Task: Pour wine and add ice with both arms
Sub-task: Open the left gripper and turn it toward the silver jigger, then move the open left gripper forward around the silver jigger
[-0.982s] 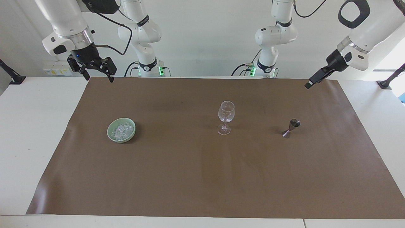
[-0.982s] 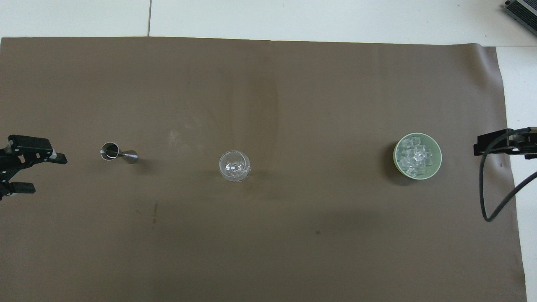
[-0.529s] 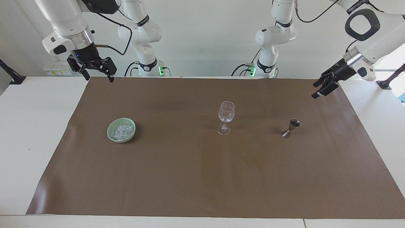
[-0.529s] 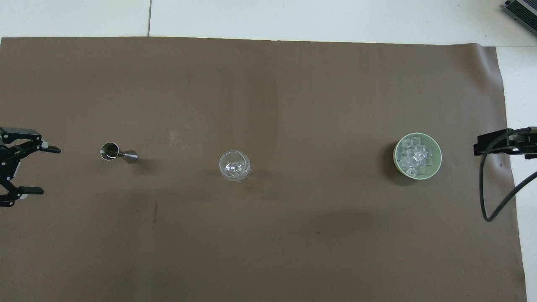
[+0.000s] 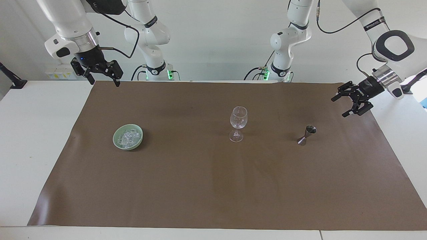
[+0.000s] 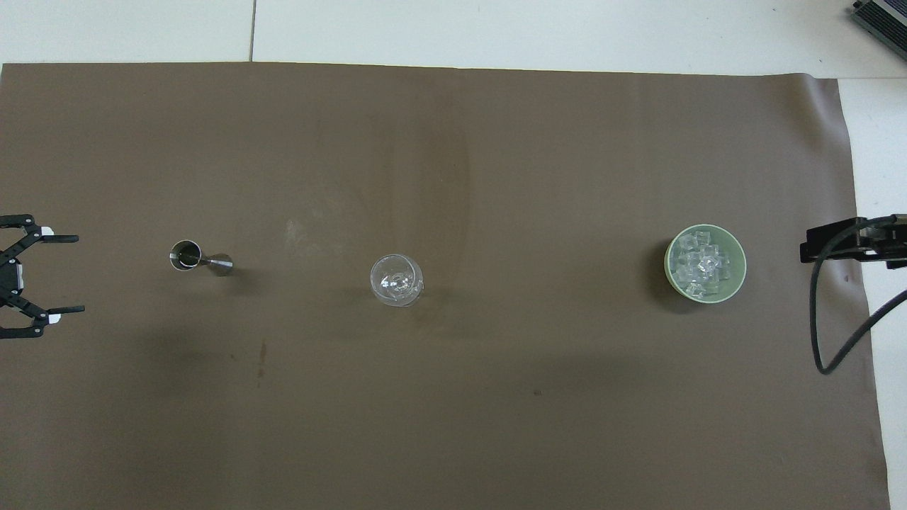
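Since the earlier frames, the left gripper (image 5: 351, 105) has been brought down and turned, so that its fingers now stand wide apart and point toward the measuring cup (image 5: 307, 134); the right gripper (image 5: 101, 77) is unchanged and waits over the mat's right-hand edge in the overhead view, at the right arm's end, with its fingers also spread and nothing held.

In the overhead view the left gripper (image 6: 42, 275) is seen at the 9 o'clock edge of the brown mat (image 6: 453, 439), and the measuring cup (image 6: 200, 258) lies at 3 o'clock from it, near but apart. The cup stands upright, so its long axis is vertical and its narrow waist is offered to a sideways grasp. The left arm is clearly the closer one to it.

The wine glass (image 6: 397, 280) stands at the mat's centre, at 3 o'clock from the measuring cup; whether anything is in it cannot be told. The green bowl (image 6: 737, 249) stands at 3 o'clock from the glass, toward the right arm's end, and is filled with the ice (image 6: 698, 265). What the measuring cup contains cannot be told.

The step in hand is judged to be the approach to the measuring cup.
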You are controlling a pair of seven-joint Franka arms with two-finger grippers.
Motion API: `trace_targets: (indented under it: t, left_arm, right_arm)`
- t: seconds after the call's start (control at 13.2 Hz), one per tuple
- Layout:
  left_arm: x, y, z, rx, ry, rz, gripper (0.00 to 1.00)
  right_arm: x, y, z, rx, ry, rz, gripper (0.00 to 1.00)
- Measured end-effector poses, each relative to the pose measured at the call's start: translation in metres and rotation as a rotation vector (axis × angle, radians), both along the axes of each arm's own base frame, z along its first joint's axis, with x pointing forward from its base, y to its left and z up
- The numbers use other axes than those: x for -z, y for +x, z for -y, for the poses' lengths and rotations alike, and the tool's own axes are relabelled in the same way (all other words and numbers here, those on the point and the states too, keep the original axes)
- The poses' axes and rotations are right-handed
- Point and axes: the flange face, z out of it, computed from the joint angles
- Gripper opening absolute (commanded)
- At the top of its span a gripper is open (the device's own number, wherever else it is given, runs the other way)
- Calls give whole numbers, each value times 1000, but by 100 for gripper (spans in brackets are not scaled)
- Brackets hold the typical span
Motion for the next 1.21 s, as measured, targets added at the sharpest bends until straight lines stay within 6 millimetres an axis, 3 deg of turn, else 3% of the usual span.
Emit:
trace_targets:
  t: [0.3, 0.6, 0.98, 1.21]
  left_arm:
    - [19, 4, -9, -99, -52, -20, 100]
    - [76, 2, -31, -252, -186, -67, 100]
    - [81, 16, -6, -264, -195, -44, 100]
    - [81, 19, -4, -283, -193, -29, 100]
  right_arm:
    - [0, 0, 0, 0, 0, 0, 100]
    - [0, 0, 0, 0, 0, 0, 100]
    - [0, 0, 0, 0, 0, 0, 100]
    - [0, 0, 0, 0, 0, 0, 100]
